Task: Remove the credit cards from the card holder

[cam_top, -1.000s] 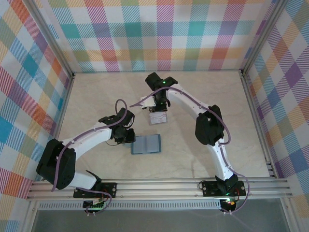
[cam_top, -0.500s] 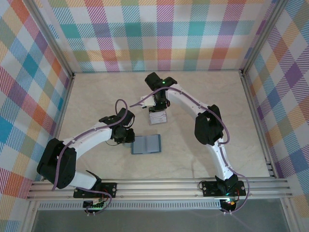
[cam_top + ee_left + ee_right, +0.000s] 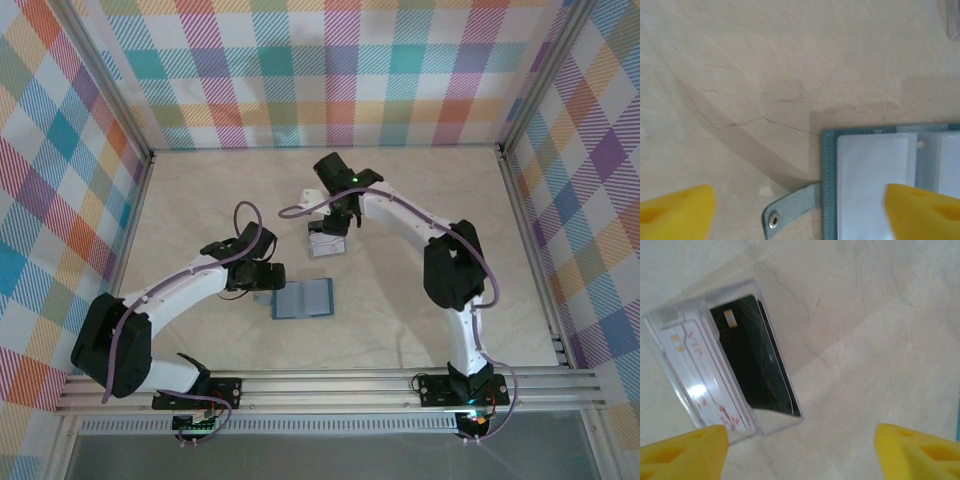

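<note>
Teal card holder [image 3: 303,298] is lying open and flat near the middle of the pale marble-look table [image 3: 430,200], and we're looking straight down at its clear inner pockets facing up. From the left wrist camera we're seeing its stitched left edge and the little tab [image 3: 790,212] with a metal snap, sticking out sideways onto the table. The left gripper [image 3: 268,283] is hovering just beside that edge. Its yellow fingertips [image 3: 675,210] are sitting way apart, one over bare table and the other in front of the holder's pocket, so we're calling those jaws spread wide and gripping nothing.

The credit cards [image 3: 326,244] are lying on the table just beyond the holder, apart from it and out of the pockets. In the right wrist view we're getting a decent look at them: a whitish card with red lettering is sitting beside a black one. The whole lot is looking glossy, like it's inside or under something clear. We're not able to tell whether that's a sleeve or just another card.

The right gripper [image 3: 336,224] is hanging right over the stack. Its jaws are also standing wide, and the fingertips are framing the near edge of the cards without touching them, as far as we're able to tell. Plaid walls [image 3: 340,70] are boxing in the table on three sides.
</note>
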You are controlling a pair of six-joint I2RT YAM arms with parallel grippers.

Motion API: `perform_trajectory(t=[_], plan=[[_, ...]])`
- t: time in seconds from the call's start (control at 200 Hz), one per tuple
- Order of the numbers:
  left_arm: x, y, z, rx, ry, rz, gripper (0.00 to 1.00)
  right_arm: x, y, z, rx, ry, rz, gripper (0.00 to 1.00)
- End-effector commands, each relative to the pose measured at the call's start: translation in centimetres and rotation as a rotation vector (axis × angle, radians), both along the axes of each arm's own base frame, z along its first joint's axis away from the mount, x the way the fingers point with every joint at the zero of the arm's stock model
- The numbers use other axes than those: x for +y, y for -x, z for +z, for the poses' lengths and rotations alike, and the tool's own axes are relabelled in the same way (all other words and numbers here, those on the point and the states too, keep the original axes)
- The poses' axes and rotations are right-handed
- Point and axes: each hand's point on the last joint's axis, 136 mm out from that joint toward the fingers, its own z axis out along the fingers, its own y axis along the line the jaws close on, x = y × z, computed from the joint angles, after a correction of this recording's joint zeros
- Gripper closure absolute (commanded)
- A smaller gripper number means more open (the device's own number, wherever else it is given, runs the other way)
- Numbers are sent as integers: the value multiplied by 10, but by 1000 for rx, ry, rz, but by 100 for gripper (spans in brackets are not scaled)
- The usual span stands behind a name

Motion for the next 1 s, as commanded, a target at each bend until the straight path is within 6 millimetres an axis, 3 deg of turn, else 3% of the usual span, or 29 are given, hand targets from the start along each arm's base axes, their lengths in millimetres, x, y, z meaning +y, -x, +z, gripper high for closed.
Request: perform_trajectory(t=[0.0,0.19,0.46,0.56,0.665,0.79,0.995], plan=[[17,-23,24,-127,-76,38,0,-9,-2,35,-93,-152,-134,1],[51,-40,28,-202,-214,105,0,-55,16,31,-129,-270,-351,0],[121,-63,39,-354,-369,322,0,-163,28,9,-169,-449,-746,0],[141,-69,41,-388,-408,392,0,-193,28,1,-187,-554,-867,0],[149,-84,46,-448,-400,400,0,-220,28,-10,-210,-651,-976,0],[151,-103,39,-521,-348,348,0,-247,25,-17,-266,-762,-1059,0],[156,-122,29,-672,-168,333,0,-270,24,-22,-308,-988,-1075,0]])
